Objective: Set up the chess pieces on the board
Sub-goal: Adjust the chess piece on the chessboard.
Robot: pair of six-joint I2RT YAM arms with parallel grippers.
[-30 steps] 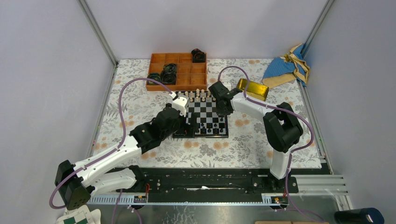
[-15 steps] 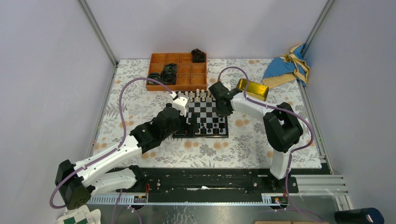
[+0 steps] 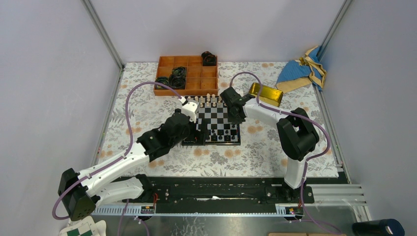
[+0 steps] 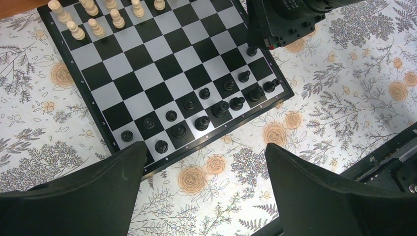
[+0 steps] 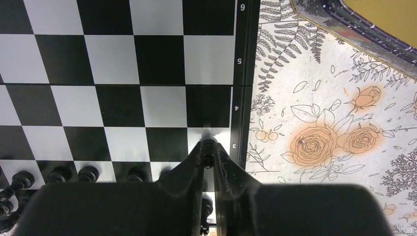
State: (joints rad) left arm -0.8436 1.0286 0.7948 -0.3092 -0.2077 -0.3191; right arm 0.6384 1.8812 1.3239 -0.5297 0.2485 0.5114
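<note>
The board [image 3: 221, 114] lies mid-table. Several black chess pieces [image 4: 204, 120] stand in its two near rows, and cream chessmen [image 4: 93, 24] stand at its far side. My right gripper [image 5: 208, 148] is shut on a small black piece [image 5: 208, 157] and holds it low over a white square at the board's right edge, by the row marked 3. It also shows in the top view [image 3: 235, 118]. My left gripper [image 4: 204, 189] is open and empty. It hovers over the mat just off the board's near left corner, which its left finger [image 4: 83, 196] covers.
An orange compartment tray [image 3: 195, 81] with black coiled rings stands behind the board. A gold box [image 3: 266, 94] lies to the board's right and a blue-and-tan cloth [image 3: 301, 71] at the back right. The floral mat [image 4: 344, 88] surrounds the board.
Almost nothing. The right arm has shifted very slightly at the board's right edge. The left arm has not moved.
</note>
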